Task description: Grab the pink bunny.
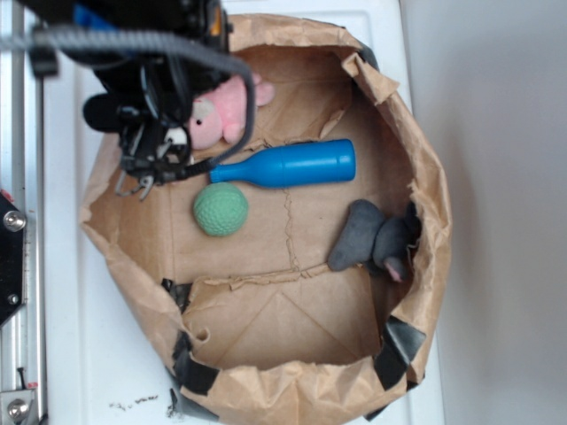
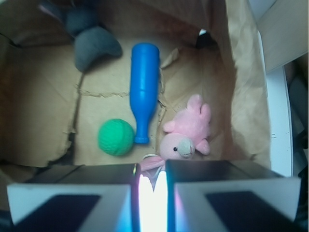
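Pink bunny (image 2: pixel 186 133) loose in bag; claw (image 2: pixel 152 186) above, narrow gap; grab pending.

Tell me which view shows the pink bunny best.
Wrist. The pink bunny is mostly unobstructed there: face and limbs visible, ears partly hidden, just beyond the jaws. In the exterior view the arm covers part of the pink bunny.

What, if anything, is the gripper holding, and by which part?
It looks like the gripper holds nothing, its nearly closed fingers above the pink bunny; the body lies on the bag floor.
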You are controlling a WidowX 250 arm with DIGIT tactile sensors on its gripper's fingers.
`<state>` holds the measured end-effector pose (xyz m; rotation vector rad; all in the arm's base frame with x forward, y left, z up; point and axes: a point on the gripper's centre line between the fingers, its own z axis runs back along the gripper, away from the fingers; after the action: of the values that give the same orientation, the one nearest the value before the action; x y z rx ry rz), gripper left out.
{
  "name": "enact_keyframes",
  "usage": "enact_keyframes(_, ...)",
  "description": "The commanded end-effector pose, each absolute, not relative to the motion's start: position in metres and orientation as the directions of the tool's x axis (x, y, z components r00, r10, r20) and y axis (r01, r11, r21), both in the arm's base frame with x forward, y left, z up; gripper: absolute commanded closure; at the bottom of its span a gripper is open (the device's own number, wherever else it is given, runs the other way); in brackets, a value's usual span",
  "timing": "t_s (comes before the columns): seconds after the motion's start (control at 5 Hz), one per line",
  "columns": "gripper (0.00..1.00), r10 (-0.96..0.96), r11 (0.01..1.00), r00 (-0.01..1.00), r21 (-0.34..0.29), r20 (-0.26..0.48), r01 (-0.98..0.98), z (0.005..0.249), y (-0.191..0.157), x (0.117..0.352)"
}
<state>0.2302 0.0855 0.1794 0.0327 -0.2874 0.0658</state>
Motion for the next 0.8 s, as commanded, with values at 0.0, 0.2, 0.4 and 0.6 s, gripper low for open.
enact_keyframes(0.0, 1.0, 0.086, 0.995, 0.931, 0.01, 0.355, -0.096, 0.187, 0.086, 0.254)
enact_keyframes(0.2, 0.0, 0.046, 0.998, 0.933, 0.026, 0.356, -0.059, 0.183, 0.086, 0.247)
enact_keyframes(0.4, 0.0, 0.019, 0.998, 0.932, 0.047, 0.362, -0.039, 0.167, 0.089, 0.243)
enact_keyframes(0.6, 0.0, -0.009, 0.998, 0.943, 0.063, 0.332, -0.013, 0.141, 0.092, 0.237)
